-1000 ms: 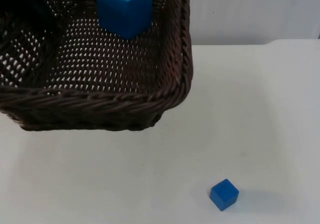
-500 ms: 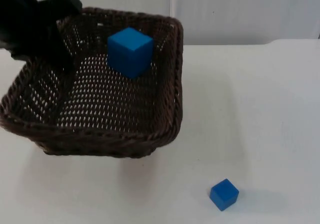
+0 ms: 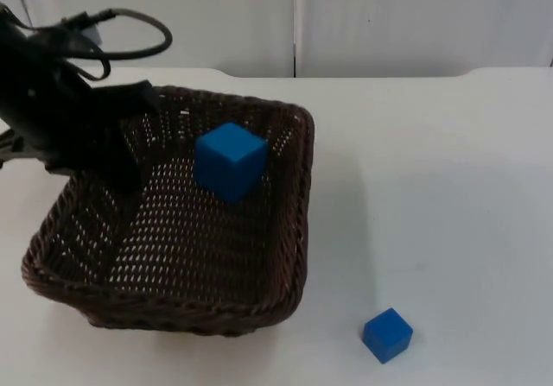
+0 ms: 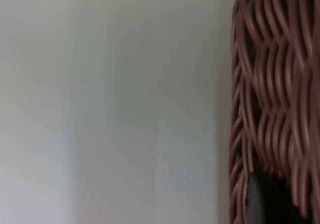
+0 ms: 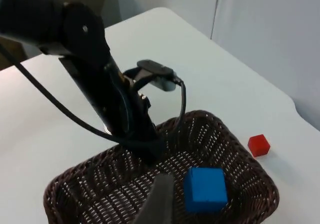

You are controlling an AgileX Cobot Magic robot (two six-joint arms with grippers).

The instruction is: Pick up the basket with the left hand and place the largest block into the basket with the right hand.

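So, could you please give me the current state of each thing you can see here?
basket: on or just above the table, gripped at its rim by the left gripper
large blue block: inside the basket
small blue block: on the table
red block: on the table beyond the basket

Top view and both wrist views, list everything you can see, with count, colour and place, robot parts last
Basket: one, dark brown wicker, on the table's left side.
Large block: one, blue, inside the basket.
Small block: one, blue, on the table, right of the basket and nearer the camera.
Red block: one, red, on the table outside the basket.
Table: one, white.
Partition wall: one, grey, behind the table.
Left gripper: at the basket's left rim.
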